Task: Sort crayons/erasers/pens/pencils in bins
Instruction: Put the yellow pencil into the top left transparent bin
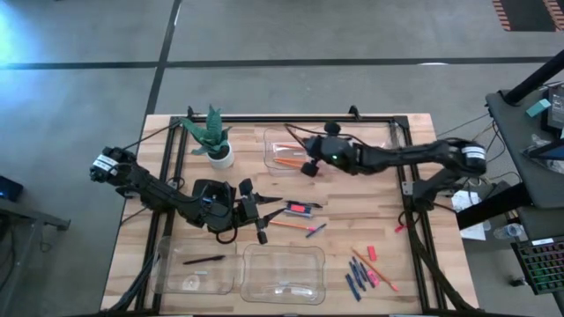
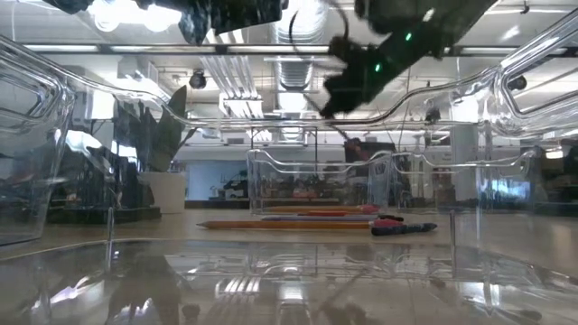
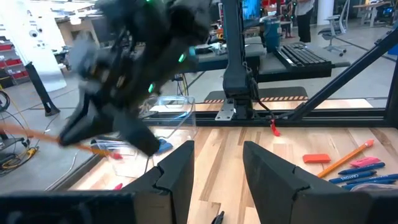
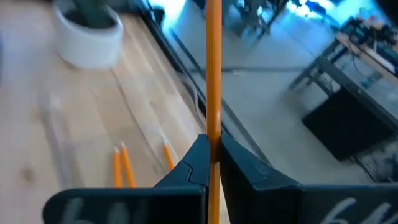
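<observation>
Orange pencil (image 4: 213, 68) clamped betw. right gripper (image 4: 214, 163) fingers above far bin (image 1: 284, 145) w/ more pencils inside; crayons (image 1: 356, 280), erasers (image 1: 371, 253), pencils lie loose on counter (image 1: 352, 224); black pen (image 1: 204, 260) in near-left bin (image 1: 164, 273).

Table (image 1: 352, 231): pale wood, smooth, matt.
Bins (image 1: 284, 273): clear plastic, glossy.
Pot (image 1: 222, 157): white, smooth.
Frame (image 1: 291, 118): black metal.
Fingers (image 3: 177, 177): dark, matt plastic.
</observation>
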